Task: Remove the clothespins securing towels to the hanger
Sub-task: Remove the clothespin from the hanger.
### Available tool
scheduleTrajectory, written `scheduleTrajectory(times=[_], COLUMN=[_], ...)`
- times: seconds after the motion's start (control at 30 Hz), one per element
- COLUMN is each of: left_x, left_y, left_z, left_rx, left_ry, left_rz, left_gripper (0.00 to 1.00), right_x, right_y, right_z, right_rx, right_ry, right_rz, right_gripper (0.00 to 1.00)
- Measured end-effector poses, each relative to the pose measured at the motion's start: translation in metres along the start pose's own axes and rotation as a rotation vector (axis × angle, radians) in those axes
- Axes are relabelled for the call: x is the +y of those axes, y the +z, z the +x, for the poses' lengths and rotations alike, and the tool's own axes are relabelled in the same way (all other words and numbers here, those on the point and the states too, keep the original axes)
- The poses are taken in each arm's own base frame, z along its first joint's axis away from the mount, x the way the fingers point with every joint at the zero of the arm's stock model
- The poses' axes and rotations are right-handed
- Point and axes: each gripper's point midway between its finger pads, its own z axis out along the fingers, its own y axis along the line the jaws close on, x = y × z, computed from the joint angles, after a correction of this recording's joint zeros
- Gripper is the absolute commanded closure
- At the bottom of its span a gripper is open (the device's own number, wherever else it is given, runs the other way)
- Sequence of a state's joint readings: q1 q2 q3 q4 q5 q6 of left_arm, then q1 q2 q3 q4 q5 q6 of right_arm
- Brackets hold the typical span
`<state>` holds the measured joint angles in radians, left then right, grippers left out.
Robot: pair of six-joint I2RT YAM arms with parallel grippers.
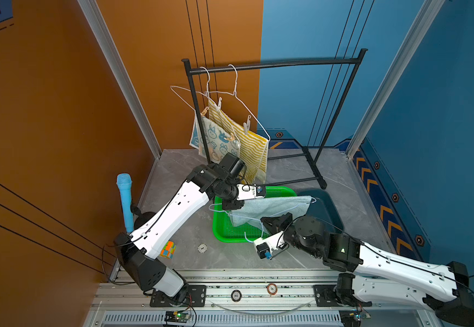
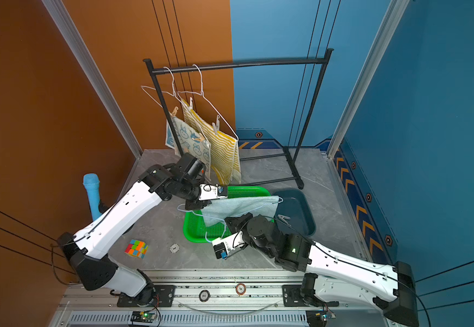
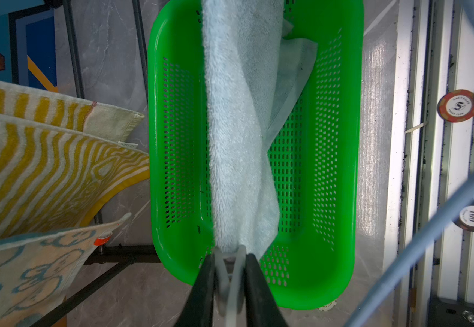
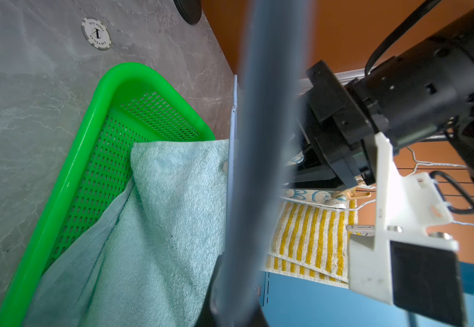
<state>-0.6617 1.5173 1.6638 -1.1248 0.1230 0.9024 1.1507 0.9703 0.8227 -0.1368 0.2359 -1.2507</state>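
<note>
clothespin pinched between left gripper jaws, clipped on blue-green towel

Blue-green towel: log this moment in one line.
left pincer: squeezing clothespin | right pincer: holding hanger | towel: over green basket

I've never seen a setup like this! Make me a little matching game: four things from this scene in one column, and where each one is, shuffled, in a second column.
Things:
1. pale blue towel
2. striped towel
3. loose clothespin
4. puzzle cube

Places:
A. lying on the grey table
B. hanging from the black rack
C. inside the dark blue tray
D. over the green basket

Pairs: 1-D, 2-B, 3-C, 4-A
</note>
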Motion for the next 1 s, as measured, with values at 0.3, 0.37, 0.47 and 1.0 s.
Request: scheduleTrajectory(times=[0.3, 0.37, 0.47, 1.0], left_x=[0.0, 0.002, 0.01, 0.037], left_y=[-0.022, -0.028, -0.042, -0.075], left_z=[-0.003, -0.004, -0.006, 0.022], left_rx=[-0.062, -0.085, -0.139, -0.544], left_ry=[-0.012, -0.026, -0.061, -0.527], left_rz=[-0.028, -0.04, -0.093, -0.339], left_gripper=[1.0, 1.0, 1.0, 1.0], right_x=[0.006, 0.007, 0.008, 0.026], right_y=[0.011, 0.014, 0.02, 0.067], right_z=[0.005, 0.005, 0.005, 0.022], right_rx=[0.013, 0.013, 0.015, 0.063], right_ry=[0.021, 0.025, 0.039, 0.272], right_rz=[-0.034, -0.041, -0.053, -0.112], right_gripper=[1.0, 1.0, 1.0, 0.92])
